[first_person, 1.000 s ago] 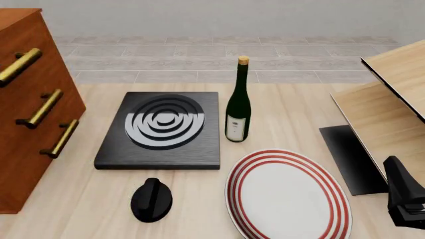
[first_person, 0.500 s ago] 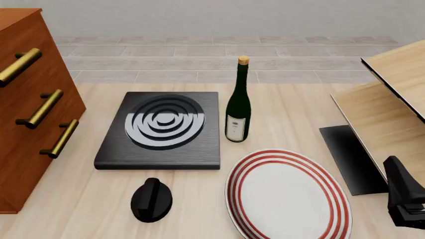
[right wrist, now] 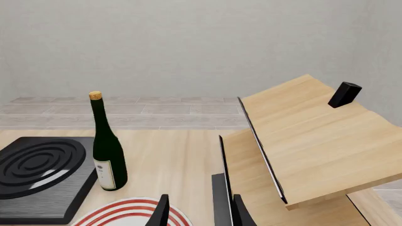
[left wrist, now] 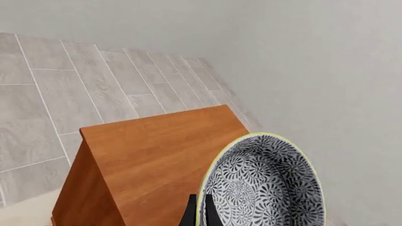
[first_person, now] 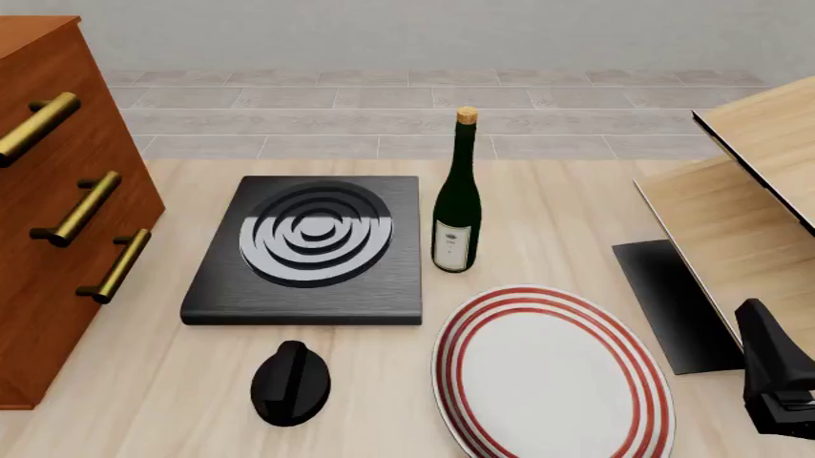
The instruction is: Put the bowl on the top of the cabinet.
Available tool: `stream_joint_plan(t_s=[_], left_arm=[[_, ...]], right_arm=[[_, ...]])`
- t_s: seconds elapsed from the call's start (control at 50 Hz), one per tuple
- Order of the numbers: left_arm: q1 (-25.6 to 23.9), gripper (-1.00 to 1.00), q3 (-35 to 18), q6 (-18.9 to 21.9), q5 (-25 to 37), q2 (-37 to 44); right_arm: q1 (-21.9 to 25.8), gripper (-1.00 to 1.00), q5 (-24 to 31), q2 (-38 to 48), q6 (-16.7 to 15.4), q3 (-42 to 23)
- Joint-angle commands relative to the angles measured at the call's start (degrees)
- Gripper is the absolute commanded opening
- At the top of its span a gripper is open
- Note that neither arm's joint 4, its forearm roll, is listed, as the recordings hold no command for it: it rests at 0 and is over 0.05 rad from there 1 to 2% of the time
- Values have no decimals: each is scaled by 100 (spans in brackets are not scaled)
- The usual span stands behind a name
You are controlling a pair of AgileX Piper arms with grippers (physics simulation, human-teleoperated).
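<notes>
The bowl [left wrist: 262, 183] is not visible in the front view; it appears only in the left wrist view, held on edge with its speckled interior facing the camera. The left gripper [left wrist: 198, 214] is clamped on the bowl's cream rim, one dark finger on each side of the wall. Behind the bowl lies the flat reddish-brown top of the cabinet [left wrist: 164, 151], so the bowl is judged to be raised above cabinet height and near the top's edge, not yet resting on it.

In the front view the cabinet [first_person: 57, 219] stands at 9 o'clock from the stove plate [first_person: 309, 248], its three brass handles facing the table centre. A wine bottle [first_person: 457, 205] stands at 3 o'clock from the stove plate. The red-ringed plate [first_person: 554, 374] lies at 5 o'clock from the bottle and a black knob [first_person: 290, 384] at 6 o'clock from the stove plate. The light-wood structure [first_person: 751, 205] occupies the 3 o'clock side.

The right gripper [right wrist: 197, 214] idles low near the red-ringed plate, its fingers apart and holding nothing.

Recommended procedure for the current step:

1. Carry the bowl inward until it is over the middle of the cabinet top, well clear of all edges.
2. Rotate the wrist so the bowl's base faces down; on edge, it would likely roll or tip when released.
3. Lower until the base is seated, then release.
4. Withdraw upward, avoiding drag on the rim.
</notes>
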Motion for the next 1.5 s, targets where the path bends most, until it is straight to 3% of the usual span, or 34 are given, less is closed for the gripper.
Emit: stream_joint_plan(t_s=[0.02, 0.44, 0.74, 0.8, 0.82, 1.22, 1.5], left_arm=[[-52, -100, 9, 69, -75, 114], [-6, -100, -16, 60, -171, 439], [163, -100, -19, 335, -280, 598], [311, -100, -77, 557, -312, 649], [345, 100, -86, 596, -305, 672], [338, 100, 24, 581, -314, 286], [117, 100, 108, 355, -175, -574]], right_arm=[[-2, 100, 0, 0, 0, 0], [0, 100, 0, 0, 0, 0], [1, 100, 0, 1, 2, 0], [0, 100, 0, 0, 1, 0], [1, 100, 0, 0, 0, 0], [-1, 100, 0, 0, 0, 0], [0, 100, 0, -1, 0, 0]])
